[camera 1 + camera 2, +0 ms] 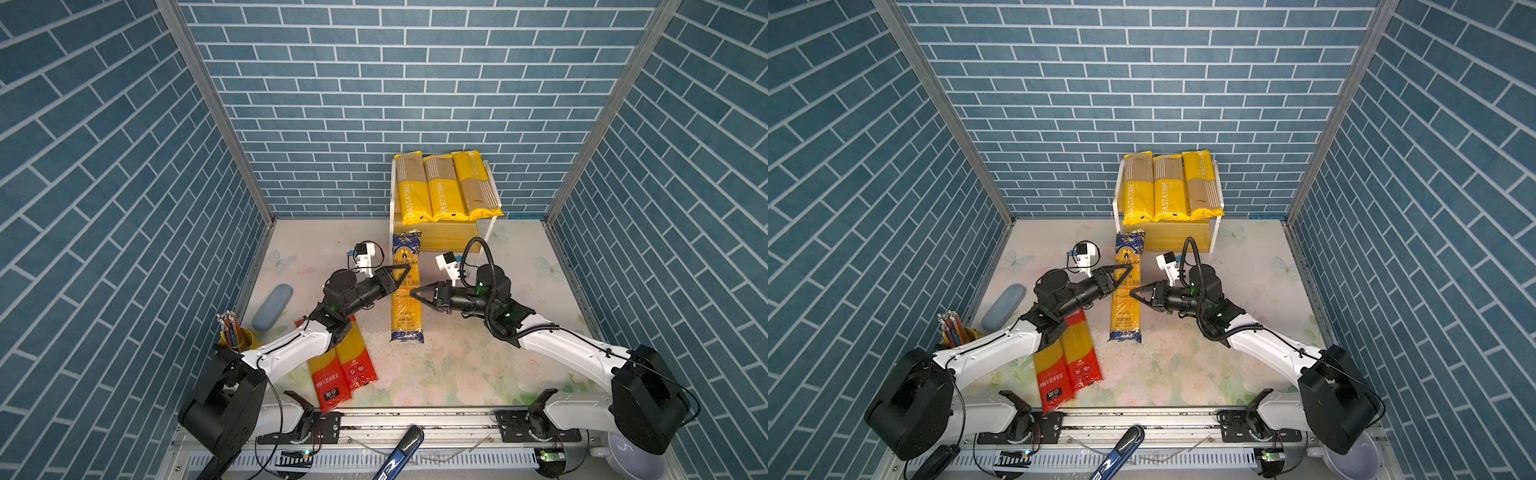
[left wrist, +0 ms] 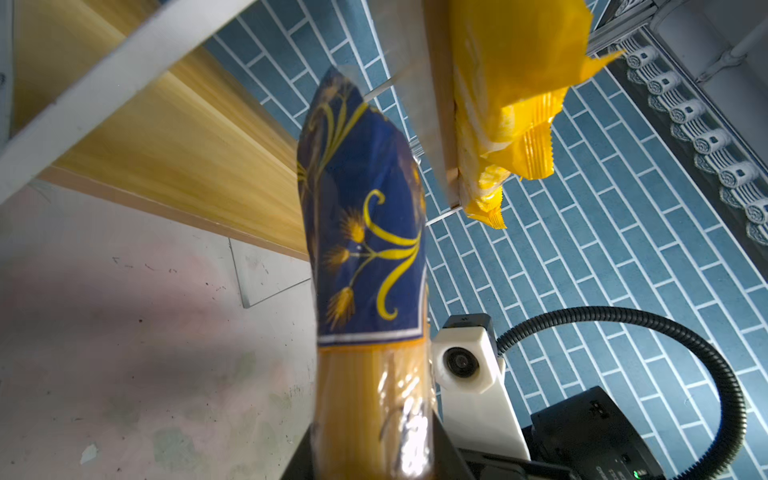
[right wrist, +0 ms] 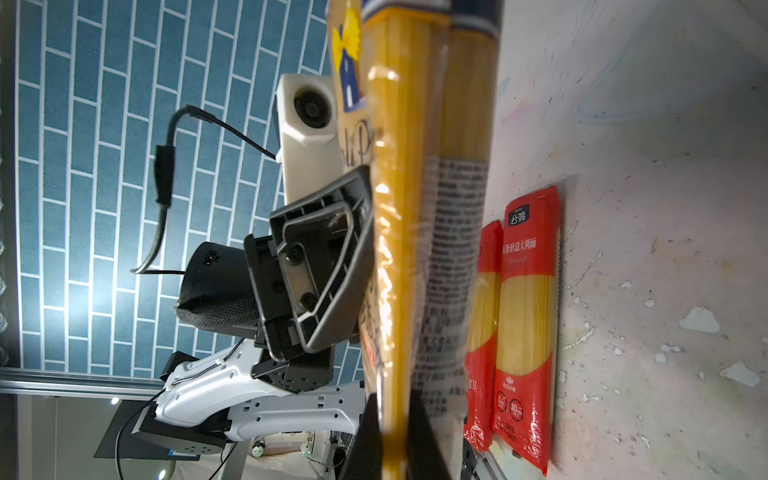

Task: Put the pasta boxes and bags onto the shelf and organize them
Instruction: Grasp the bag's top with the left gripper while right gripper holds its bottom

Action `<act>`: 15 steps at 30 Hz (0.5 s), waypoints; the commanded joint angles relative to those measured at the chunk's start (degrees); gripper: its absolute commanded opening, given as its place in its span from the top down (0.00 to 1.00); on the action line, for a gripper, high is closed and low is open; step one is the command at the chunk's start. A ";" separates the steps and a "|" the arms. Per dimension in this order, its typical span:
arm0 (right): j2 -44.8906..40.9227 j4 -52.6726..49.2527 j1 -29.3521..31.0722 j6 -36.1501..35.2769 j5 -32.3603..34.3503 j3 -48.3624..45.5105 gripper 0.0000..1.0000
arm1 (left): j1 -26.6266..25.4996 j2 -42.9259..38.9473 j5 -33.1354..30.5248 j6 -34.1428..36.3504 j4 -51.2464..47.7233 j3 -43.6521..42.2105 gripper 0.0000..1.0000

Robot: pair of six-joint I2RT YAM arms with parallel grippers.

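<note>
Dual pinch: left gripper (image 1: 400,276) and right gripper (image 1: 413,292) are both clamped on opposite long edges of the blue-ended pack (image 1: 407,320), probably to keep the long floppy bag level and aimed at the shelf (image 1: 440,237) lower tier, since 3 yellow packs (image 1: 440,187) fill the top. Pack is just in front of shelf. Clear film, yellow spaghetti, navy ends, gold wheat print. 2 red-ended packs (image 1: 345,370) are on table (image 1: 457,365).

Robot lab test cell, blue brick-print walls (image 1: 374,83), aluminium corner posts (image 1: 219,112), floral tabletop (image 1: 457,365), arm mounting rail (image 1: 415,419)
</note>
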 commanded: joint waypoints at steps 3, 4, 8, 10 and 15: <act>-1.53 10.21 -0.19 0.76 0.67 -0.72 0.85 | -0.08 -0.15 0.42 0.87 2.14 0.09 0.85; -1.45 10.40 -0.08 0.86 1.19 -1.42 0.82 | -0.13 0.02 0.09 0.80 2.32 0.09 0.87; -2.02 10.90 -0.10 1.15 2.95 -3.59 0.72 | -0.12 1.05 -1.10 -0.16 3.27 0.57 0.92; -2.32 10.89 -0.04 1.08 3.23 -4.34 0.70 | -0.14 1.68 -1.35 -0.62 3.78 0.88 0.93; -1.93 7.32 0.45 -1.15 2.76 -5.21 0.62 | -0.16 2.57 -2.65 -2.34 4.96 1.31 0.93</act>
